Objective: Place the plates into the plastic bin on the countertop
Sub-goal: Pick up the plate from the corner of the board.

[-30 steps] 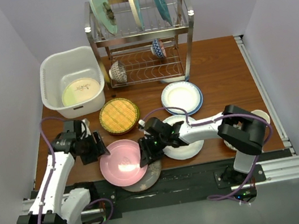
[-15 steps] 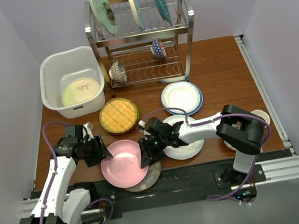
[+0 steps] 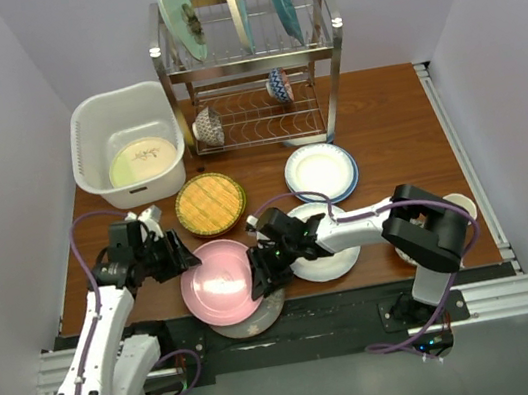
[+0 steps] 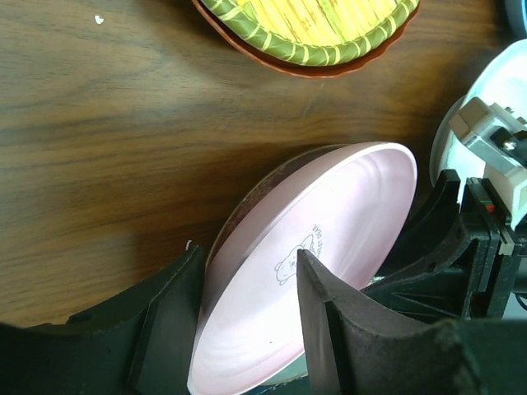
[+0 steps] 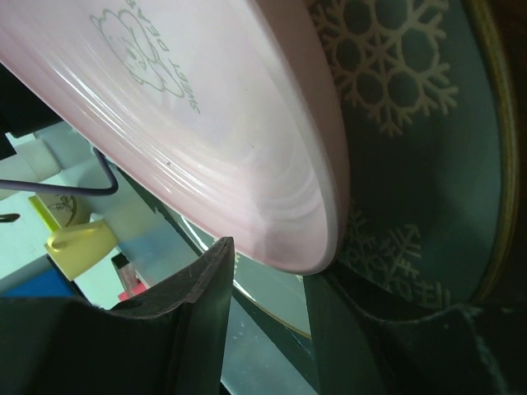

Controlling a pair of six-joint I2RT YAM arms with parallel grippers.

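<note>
pink plate (image 3: 219, 282) tilted, r gripper (image 5: 268, 267) clamped on edge, l gripper (image 4: 247, 262) astride far edge, grip unclear

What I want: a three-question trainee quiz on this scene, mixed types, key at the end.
1. True or false: the plastic bin is empty.
2. Which plate do both the left gripper and the right gripper straddle at the rim? A woven yellow plate; B pink plate; C white plate.
3. Fill in: ___ plates stand upright on the wire rack's top tier.
Key: 1 false, a plate lies inside; 2 B; 3 three.
</note>
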